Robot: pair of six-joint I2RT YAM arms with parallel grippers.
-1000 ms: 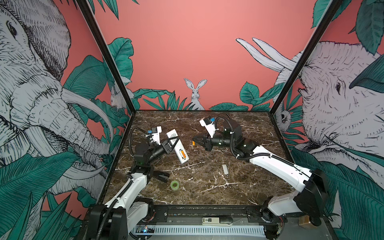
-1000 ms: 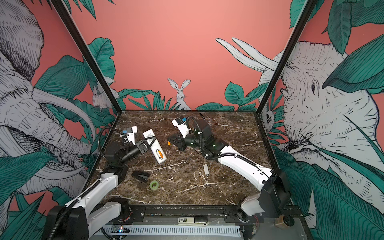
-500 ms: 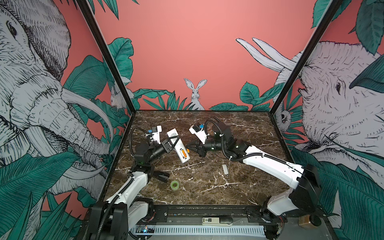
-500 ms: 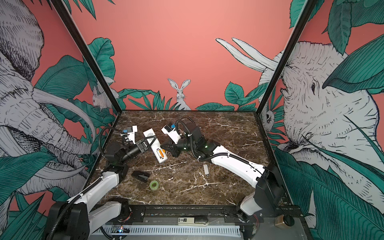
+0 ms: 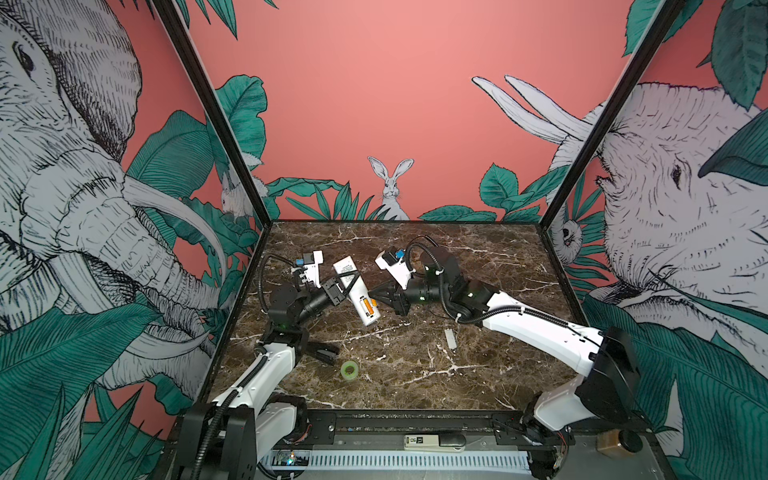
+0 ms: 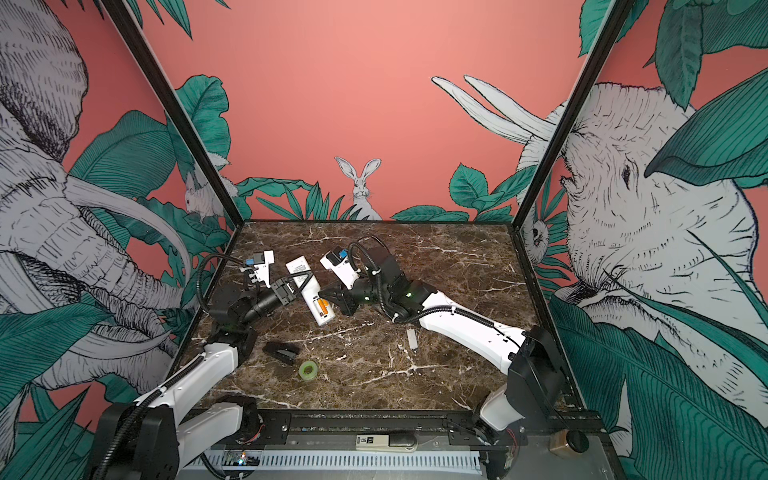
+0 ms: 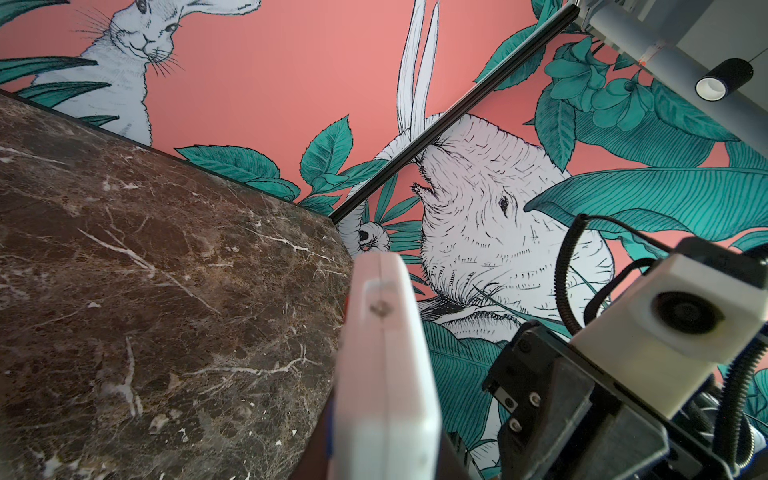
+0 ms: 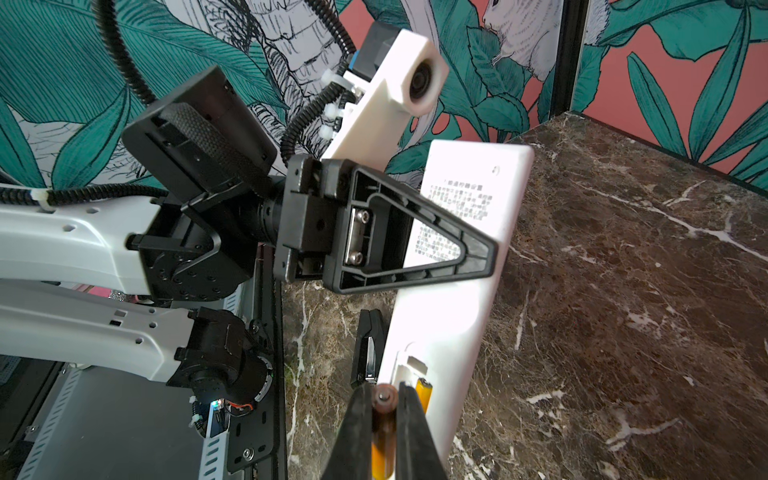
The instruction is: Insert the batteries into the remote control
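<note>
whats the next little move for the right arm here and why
Likely ease the right gripper in so its held battery settles into the bay space beside the seated battery. The remote is clamped back-up by the left gripper, its bay is open, and the held battery is at the bay's edge, roughly parallel to the seated one.

The left arm [image 5: 268, 372] and right arm [image 5: 540, 328] are white with black joints. The left gripper [image 8: 496, 251] is black, with a finger shaped like a triangle with ribs. Two shiny screws [image 8: 359, 237] sit at the back of the left gripper. Behind it is a white camera block [image 8: 395, 104] with a round lens, and a bumpy black cable [image 8: 293, 129] held by white ties [image 8: 331, 77].
</note>
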